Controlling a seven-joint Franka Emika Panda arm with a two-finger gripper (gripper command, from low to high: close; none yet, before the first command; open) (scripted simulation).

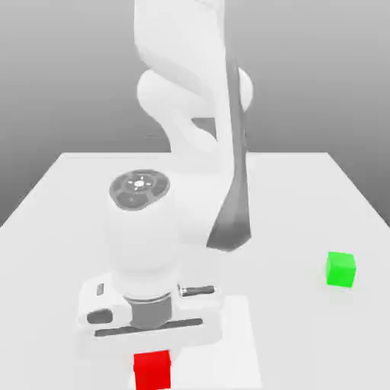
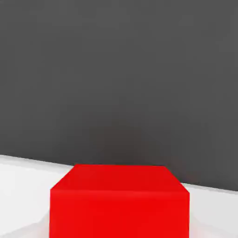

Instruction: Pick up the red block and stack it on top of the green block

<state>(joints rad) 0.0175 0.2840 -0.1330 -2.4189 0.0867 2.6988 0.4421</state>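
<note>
The gripper (image 2: 119, 228) is clenched on the red block (image 2: 119, 211), its pale fingers meeting the cube on two opposite sides. In the exterior view, the block sits directly below the wide white hand (image 1: 148, 327). Whether the cube's underside touches the table (image 1: 289, 190) cannot be told.

Above the hand rises the rounded white wrist (image 1: 143, 236), capped by a dark grey disc (image 1: 139, 189). Behind it, the white arm (image 1: 183, 46) climbs away, with a dark grey strip along one side. A brighter pale patch (image 1: 228, 343) lies on the table beside the gripper, toward the exterior view's right.

Farther out that same way, well apart from the gripper and a little farther back, the green block (image 1: 340, 270) rests upright on the white tabletop, with nothing stacked on it.
</note>
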